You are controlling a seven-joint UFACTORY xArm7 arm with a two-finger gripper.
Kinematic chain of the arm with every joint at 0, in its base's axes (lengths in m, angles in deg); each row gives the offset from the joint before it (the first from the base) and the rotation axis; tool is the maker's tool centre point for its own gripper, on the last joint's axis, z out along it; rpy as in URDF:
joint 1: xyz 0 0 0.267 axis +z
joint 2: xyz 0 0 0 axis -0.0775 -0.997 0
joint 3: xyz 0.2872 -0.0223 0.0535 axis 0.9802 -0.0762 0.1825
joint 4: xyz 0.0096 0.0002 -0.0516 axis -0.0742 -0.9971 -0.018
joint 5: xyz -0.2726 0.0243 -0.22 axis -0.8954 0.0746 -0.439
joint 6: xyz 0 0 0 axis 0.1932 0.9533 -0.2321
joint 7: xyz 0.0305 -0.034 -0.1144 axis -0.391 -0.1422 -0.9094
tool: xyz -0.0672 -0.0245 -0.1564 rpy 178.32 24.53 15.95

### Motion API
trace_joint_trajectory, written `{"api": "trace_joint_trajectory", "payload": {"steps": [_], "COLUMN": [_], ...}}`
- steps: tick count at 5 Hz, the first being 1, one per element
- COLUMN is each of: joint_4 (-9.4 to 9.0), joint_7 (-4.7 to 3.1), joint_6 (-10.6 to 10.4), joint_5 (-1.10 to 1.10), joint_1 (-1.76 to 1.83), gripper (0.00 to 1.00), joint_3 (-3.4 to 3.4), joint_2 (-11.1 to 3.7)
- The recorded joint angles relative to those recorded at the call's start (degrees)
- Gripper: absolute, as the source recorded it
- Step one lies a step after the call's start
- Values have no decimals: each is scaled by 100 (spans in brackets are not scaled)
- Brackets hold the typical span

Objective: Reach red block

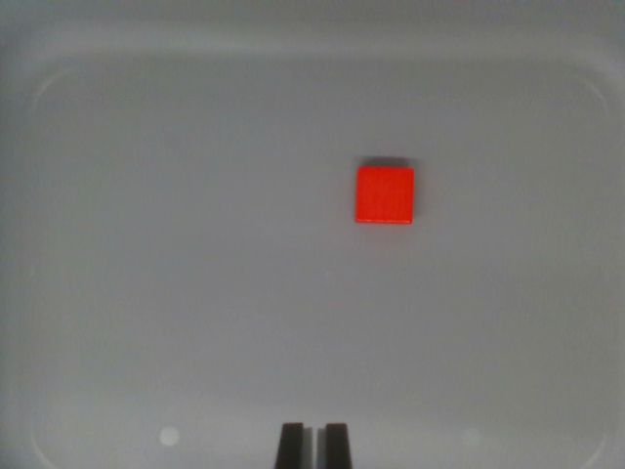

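- While only the wrist view is on hand, it looks straight down on a pale grey tray [59,293] with a raised rim and rounded corners
- Lying flat on the tray floor, the red block [385,195] sits right of centre and a little above the middle of the wrist view, alone, touching nothing, well clear of every rim
- At the bottom edge the gripper [313,445] shows as two dark fingertips side by side with only a thin sliver of light between them; the jaws stand nearly together, clamped on nothing
- Between the fingertips and the block lies bare tray, so the reach looks barely begun; the block is ahead and off to the wrist view's right
- Judging by its crisp square outline, the block is probably stiff, light and not fragile, with smooth faces that may slip
- Hold would best be taken across two opposite flat sides, with the jaws opened wider first
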Motion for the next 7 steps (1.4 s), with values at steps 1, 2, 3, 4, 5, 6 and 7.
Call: {"api": "trace_joint_trajectory", "payload": {"steps": [1, 2, 3, 4, 5, 6, 7], "joint_4": [2, 2, 1, 1, -11, -11, -34], "joint_7": [0, 0, 0, 0, -1, -1, -2], "joint_6": [7, 7, 4, 4, -37, -37, -120], "joint_5": [0, 0, 0, 0, -1, -1, -3], "joint_1": [1, 1, 0, 0, -3, -3, -8], "gripper": [0, 0, 0, 0, 0, 0, 0], "joint_3": [1, 1, 0, 0, -3, -3, -10], "joint_2": [6, 6, 3, 3, -28, -28, -90]}}
